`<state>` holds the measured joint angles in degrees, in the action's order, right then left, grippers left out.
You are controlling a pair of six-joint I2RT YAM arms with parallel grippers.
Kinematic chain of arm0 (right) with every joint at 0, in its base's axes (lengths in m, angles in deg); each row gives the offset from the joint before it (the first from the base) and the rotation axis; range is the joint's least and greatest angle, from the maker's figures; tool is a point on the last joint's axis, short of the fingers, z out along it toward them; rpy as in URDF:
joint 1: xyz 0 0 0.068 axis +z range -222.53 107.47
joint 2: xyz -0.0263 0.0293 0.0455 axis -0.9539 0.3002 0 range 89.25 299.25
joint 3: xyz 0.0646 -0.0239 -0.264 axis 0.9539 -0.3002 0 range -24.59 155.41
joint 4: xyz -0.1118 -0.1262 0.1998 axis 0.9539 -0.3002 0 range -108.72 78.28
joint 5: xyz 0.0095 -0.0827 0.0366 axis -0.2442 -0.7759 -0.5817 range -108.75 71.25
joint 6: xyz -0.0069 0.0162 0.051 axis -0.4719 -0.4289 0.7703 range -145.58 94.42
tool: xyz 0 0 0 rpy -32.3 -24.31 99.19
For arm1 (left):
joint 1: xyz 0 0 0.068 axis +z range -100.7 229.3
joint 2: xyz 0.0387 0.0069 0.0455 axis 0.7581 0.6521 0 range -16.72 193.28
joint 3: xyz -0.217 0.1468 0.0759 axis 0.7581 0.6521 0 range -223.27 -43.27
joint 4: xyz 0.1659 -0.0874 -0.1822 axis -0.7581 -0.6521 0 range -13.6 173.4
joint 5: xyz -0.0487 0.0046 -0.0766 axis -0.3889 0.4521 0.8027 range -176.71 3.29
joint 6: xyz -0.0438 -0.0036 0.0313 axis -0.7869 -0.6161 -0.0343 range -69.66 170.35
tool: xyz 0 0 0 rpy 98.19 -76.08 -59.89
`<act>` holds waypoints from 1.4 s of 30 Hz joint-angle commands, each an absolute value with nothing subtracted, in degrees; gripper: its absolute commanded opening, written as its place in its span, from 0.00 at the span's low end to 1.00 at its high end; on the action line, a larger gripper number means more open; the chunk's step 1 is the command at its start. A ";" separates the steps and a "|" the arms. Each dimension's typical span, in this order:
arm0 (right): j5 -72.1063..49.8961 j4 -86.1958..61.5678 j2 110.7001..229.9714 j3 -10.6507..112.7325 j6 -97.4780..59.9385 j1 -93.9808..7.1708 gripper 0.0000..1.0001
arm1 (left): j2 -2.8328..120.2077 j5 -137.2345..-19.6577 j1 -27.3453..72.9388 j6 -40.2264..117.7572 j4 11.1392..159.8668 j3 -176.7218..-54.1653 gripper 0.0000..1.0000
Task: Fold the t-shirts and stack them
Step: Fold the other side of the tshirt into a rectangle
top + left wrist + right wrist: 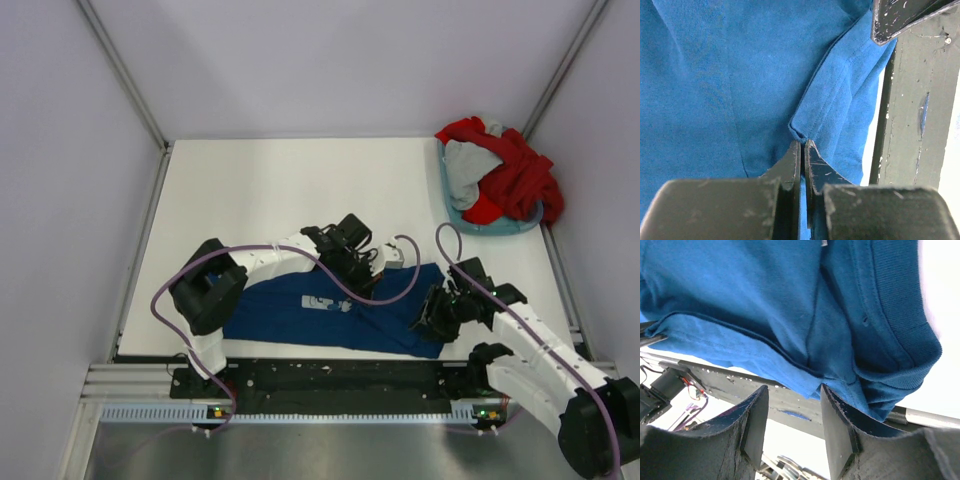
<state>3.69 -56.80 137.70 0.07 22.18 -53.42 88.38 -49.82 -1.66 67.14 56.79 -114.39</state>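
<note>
**Item 1. Navy t-shirt** (330,318). It lies along the near edge of the bench (280,190), reaching toward the near right corner. Its pale narrow print (325,303) faces up near the middle. The cloth is rumpled and uneven in outline, so it is not yet a tidy fold.

**Item 2. Left end effector** (368,262). It sits at the shirt's far edge, right of the print. Its fingers (792,165) are together, clamped on a small peak of blue cloth just beside a stitched hem (840,95). This is probably an anchor or lifting point for turning that edge over.

**Item 3. Right end effector** (430,318). It is at the shirt's right end, near the near right corner. Its fingers (757,425) stand apart, and a hemmed edge of the shirt hangs just at the tips with nothing pinched. It looks placed to take a fresh hold on that edge.

**Item 4. Basket** (455,215). This light blue basket stands at the far right corner, well apart from the navy shirt. It holds 2 visible garments heaped together, a red t-shirt (522,175) and a grey t-shirt (470,160). The red one spills over the rim.

**Status.** The first shirt is early in folding. No stack is started, and the basket stock is untouched.
</note>
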 commanded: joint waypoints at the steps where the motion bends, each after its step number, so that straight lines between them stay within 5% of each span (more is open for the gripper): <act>1: 3.94 -52.76 138.65 -1.04 23.90 -52.58 0.45 | 85.59 -47.51 -1.50 66.60 58.70 -114.64 0.00; 7: 4.20 -49.69 140.32 -1.48 24.25 -52.58 0.41 | 85.59 -47.25 -1.50 66.69 58.53 -114.55 0.00; 18: 1.21 -48.63 139.53 -2.27 23.46 -52.67 0.00 | 83.83 -47.07 -0.80 66.69 57.03 -114.56 0.00; 25: -5.81 -50.13 135.22 3.97 20.39 -52.67 0.00 | 79.87 -47.50 3.14 58.09 63.35 -109.99 0.00; 42: -14.27 -31.15 149.10 6.52 10.80 -55.83 0.00 | 87.07 -56.82 5.09 51.84 74.79 -109.28 0.00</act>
<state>-11.74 -37.78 147.84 5.51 12.94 -54.34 85.76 -54.46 4.89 53.79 70.58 -109.14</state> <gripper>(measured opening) 0.010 0.020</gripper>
